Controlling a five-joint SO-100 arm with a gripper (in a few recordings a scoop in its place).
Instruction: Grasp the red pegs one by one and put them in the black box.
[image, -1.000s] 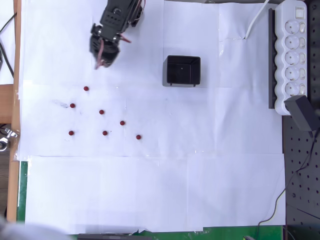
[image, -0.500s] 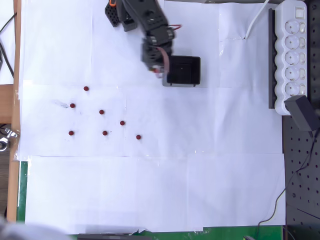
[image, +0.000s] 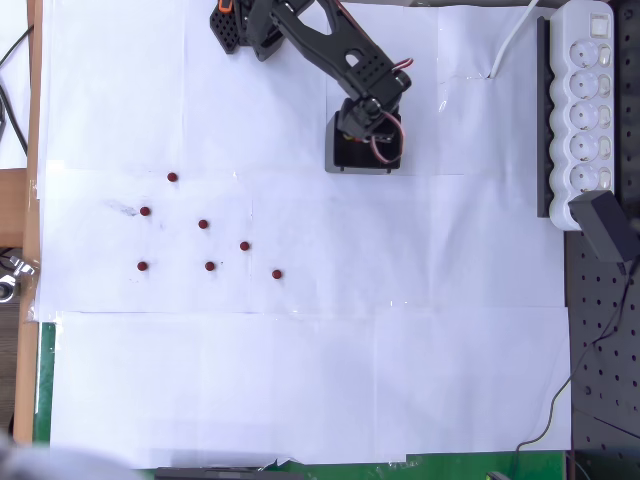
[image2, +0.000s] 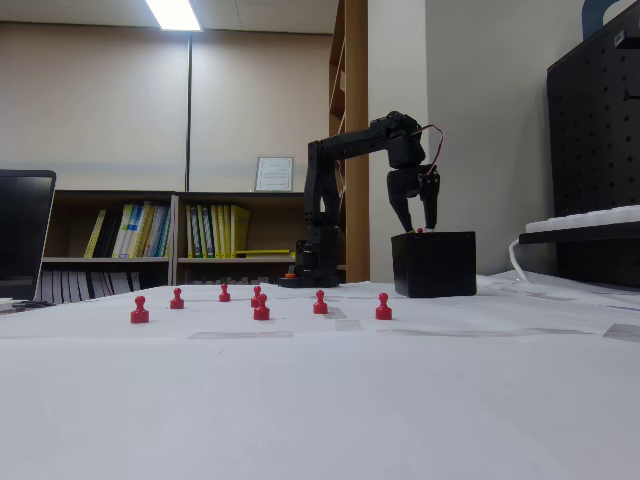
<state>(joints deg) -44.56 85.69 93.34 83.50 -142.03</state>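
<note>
- Seven pegs (image: 203, 224) are seen left on the paper, well apart from the box (image: 341, 158).
- The gripper (image2: 419, 229) is held over the box, fingers apart; a red speck at the rim may be a peg.
- Most of the task is judged undone.

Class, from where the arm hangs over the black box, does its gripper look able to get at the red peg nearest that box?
Probably yes. The gripper hangs above the black box, and bare white paper lies between it and the nearest red peg, apart from the others.
</note>
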